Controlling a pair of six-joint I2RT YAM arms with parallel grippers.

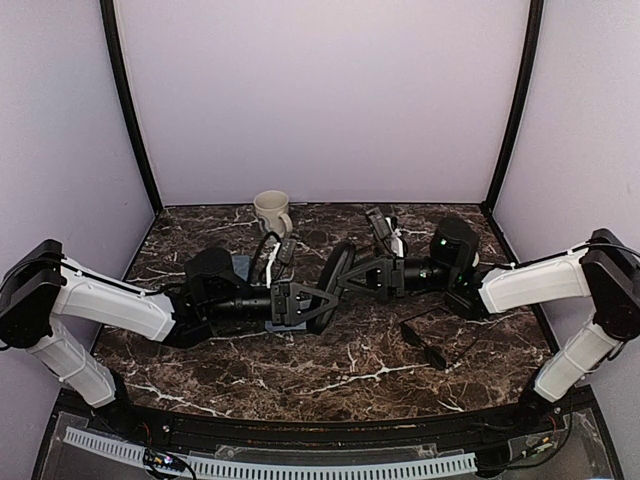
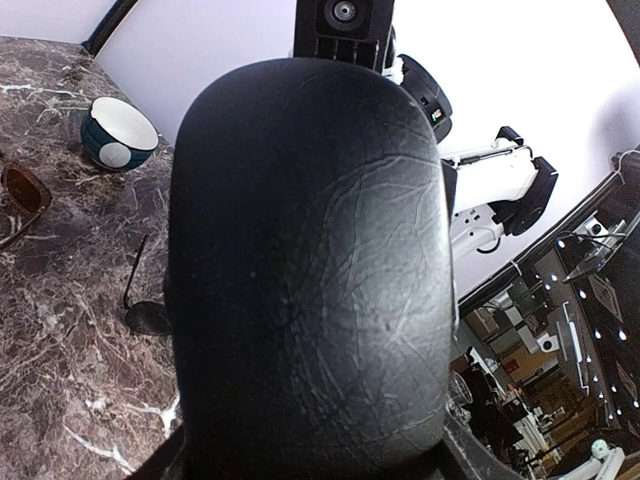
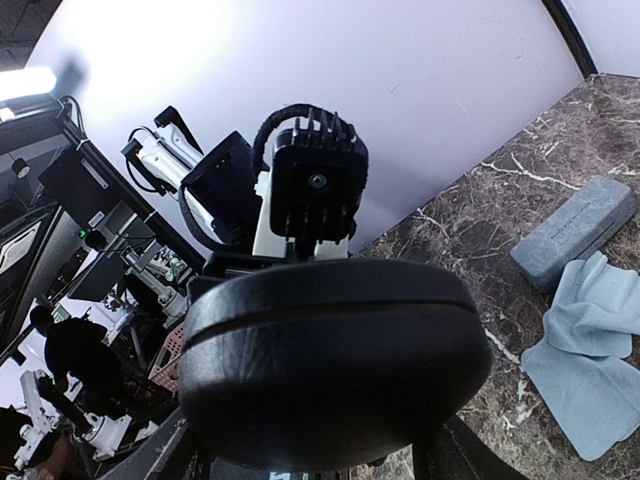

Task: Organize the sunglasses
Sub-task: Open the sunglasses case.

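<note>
While the black case (image 2: 310, 280) blocks both wrist views, sunglasses (image 2: 20, 192) sit cropped.

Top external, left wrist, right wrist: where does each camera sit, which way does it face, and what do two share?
Top external: above and behind, looking down; left arm and right arm show.
Left wrist: on its arm, faces the right arm across the black case.
Right wrist: mirrored, faces the left arm.
Shared: the black case fills both wrist views.
</note>
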